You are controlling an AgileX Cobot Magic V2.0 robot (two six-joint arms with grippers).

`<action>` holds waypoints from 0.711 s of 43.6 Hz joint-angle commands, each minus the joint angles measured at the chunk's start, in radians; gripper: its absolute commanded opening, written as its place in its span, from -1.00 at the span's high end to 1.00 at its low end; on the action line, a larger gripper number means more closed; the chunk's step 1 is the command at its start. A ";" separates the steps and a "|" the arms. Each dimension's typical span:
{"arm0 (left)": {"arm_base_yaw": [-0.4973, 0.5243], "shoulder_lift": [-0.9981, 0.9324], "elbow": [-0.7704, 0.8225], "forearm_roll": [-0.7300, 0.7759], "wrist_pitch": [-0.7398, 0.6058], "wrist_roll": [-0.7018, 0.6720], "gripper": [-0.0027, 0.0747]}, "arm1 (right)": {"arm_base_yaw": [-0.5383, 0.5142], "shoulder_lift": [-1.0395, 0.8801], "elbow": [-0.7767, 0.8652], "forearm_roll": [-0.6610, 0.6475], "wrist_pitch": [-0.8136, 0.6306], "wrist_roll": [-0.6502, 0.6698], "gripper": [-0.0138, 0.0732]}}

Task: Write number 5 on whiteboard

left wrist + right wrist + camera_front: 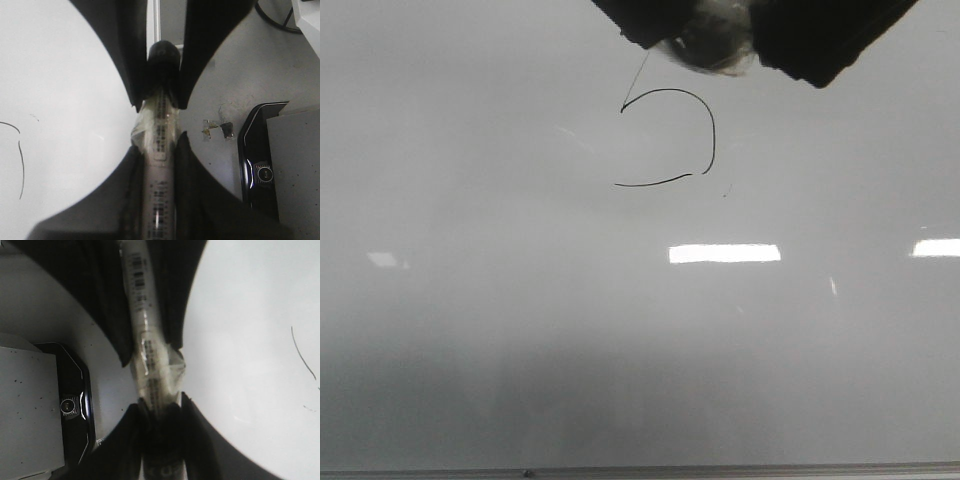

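- The whiteboard (520, 330) fills the front view, and the number 5 (670, 135) sits on it near the top: a thin slanted stem, a rounded belly and a low tail stroke. The grippers hide the place of the top bar, so I can't tell if the figure is finished.
- Both grippers crowd the top edge of the front view, right above the stem.
- The left gripper (159, 107) is clenched on a taped marker (159, 150); the right gripper (155, 375) is clamped on the same marker from the other end.
- Risk: the stem is very faint, so the bar, if still to be drawn, may also come out thin if the tip presses lightly.
- Risk: with two arms sharing one marker, any mismatch in their motion could twist it in the tape and skew the stroke.
- Risk: if the bar is still to be drawn, starting it off the stem's top would leave a gap or a crossing line.
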 commanded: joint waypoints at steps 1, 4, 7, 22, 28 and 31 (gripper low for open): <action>-0.008 -0.030 -0.033 -0.032 -0.056 -0.011 0.98 | 0.000 -0.028 -0.033 0.043 -0.043 0.020 0.45; -0.004 -0.030 -0.033 -0.032 -0.056 -0.011 0.98 | -0.001 -0.029 -0.033 0.043 -0.041 0.035 0.20; 0.014 -0.030 -0.033 -0.031 -0.056 -0.015 0.98 | -0.007 -0.038 -0.033 0.041 -0.044 0.067 -0.02; 0.321 -0.167 0.153 -0.184 -0.200 -0.048 0.98 | -0.234 -0.285 0.161 0.017 -0.231 0.278 -0.02; 0.492 -0.295 0.312 -0.288 -0.382 -0.048 0.98 | -0.367 -0.456 0.353 0.017 -0.382 0.449 0.19; 0.568 -0.366 0.393 -0.329 -0.476 -0.048 0.98 | -0.419 -0.542 0.446 0.017 -0.420 0.475 0.32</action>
